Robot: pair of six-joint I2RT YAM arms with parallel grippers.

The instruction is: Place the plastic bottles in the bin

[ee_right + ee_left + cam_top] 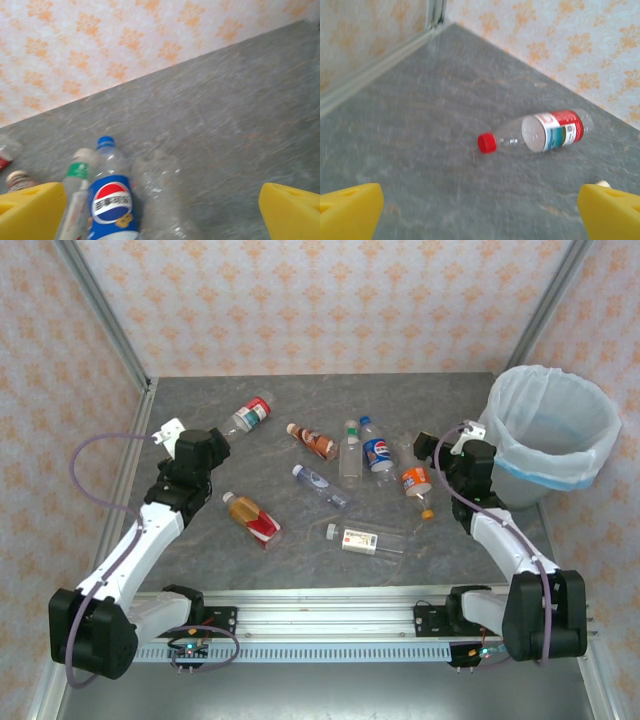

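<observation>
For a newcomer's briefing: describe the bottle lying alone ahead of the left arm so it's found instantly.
On the grey table, look to the far left corner, opposite the bin. Beyond the left arm lies a clear bottle, apart from the central cluster, with a red cap and red-and-white label.

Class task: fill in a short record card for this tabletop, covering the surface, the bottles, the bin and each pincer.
Table: grey, patterned panels around it
Bottles: at least eight, all lying on the table
Bin: light-blue, white bag liner, far right; no bottle seen inside
Left pincer: open, holding nothing, facing the red-capped bottle
Right pincer: open, holding nothing, facing the Pepsi bottle
</observation>
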